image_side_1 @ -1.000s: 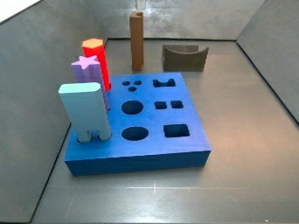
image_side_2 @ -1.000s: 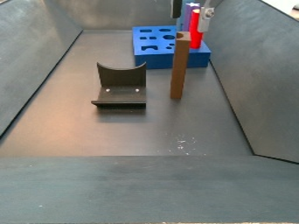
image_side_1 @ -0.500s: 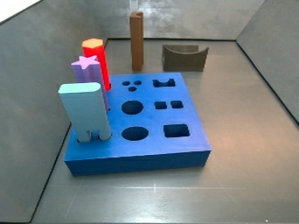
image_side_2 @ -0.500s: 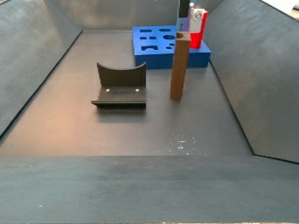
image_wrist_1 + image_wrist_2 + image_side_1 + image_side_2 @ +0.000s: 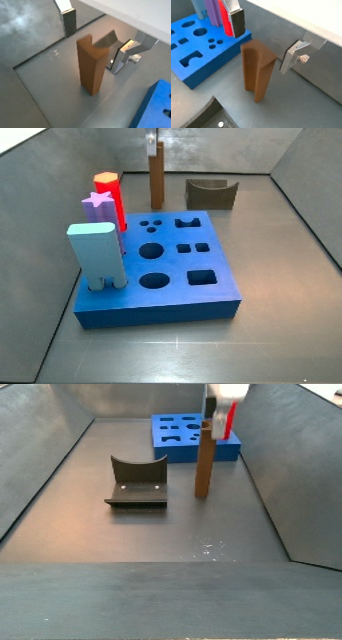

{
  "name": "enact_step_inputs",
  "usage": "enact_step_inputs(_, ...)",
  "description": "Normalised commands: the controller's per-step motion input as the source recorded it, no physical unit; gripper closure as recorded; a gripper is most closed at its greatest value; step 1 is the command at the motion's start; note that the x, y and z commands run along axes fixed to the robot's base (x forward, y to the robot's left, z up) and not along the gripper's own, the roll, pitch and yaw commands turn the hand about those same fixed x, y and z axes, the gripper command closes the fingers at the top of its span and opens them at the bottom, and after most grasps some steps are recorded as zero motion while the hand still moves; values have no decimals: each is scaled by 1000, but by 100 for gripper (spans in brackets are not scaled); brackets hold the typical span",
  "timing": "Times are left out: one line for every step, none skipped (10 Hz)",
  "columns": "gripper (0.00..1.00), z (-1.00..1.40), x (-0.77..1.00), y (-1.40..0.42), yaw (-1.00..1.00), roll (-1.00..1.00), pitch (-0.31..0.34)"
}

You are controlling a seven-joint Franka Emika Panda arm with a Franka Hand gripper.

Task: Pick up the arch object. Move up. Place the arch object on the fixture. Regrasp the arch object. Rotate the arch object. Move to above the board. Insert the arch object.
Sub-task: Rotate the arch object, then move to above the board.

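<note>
Wrist views tell the story best here: the tool (image 5: 100, 37) hangs just above the arch object (image 5: 90, 64), with one silver finger (image 5: 69, 20) on one side and the other finger (image 5: 294, 55) on the opposite side, jaws spread wide and holding nothing. The brown bar stands upright on the floor between them, not touched by either pad as far as I can see. I'd say this is the lineup before the first pick, with the gap set wider than the bar so it can drop over the top without knocking it.

In both side views the arch object (image 5: 156, 173) stands on end, just beside the fixture (image 5: 210, 193) and a bit apart from the board (image 5: 167, 268). Only the tip of the tool (image 5: 223, 392) peeks in at the top edge there.

The board already carries a red peg (image 5: 110, 200), a purple star piece (image 5: 96, 206) and a pale blue block (image 5: 96, 253), so my guess is the arch-shaped hole (image 5: 186, 222) is the free slot I'm aiming for later. The fixture (image 5: 136, 481) sits close by, handy for the regrasp.
</note>
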Motion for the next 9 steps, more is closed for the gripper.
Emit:
enact_step_inputs(0, -781, 15, 26, -54, -19, -40)
enact_step_inputs(0, -517, 13, 29, -47, 13, -47)
enact_step_inputs(0, -417, 12, 29, -45, 24, -44)
enact_step_inputs(0, -180, 11, 27, -39, 47, -45)
enact_step_inputs(100, 0, 0, 0, -35, 54, -47)
enact_step_inputs(100, 1000, 60, 142, 19, 322, 116)
enact_step_inputs(100, 1000, 59, 142, 18, 320, 121)
enact_step_inputs(100, 1000, 56, 123, 25, 273, 140)
enact_step_inputs(100, 1000, 60, 114, 28, 220, 142)
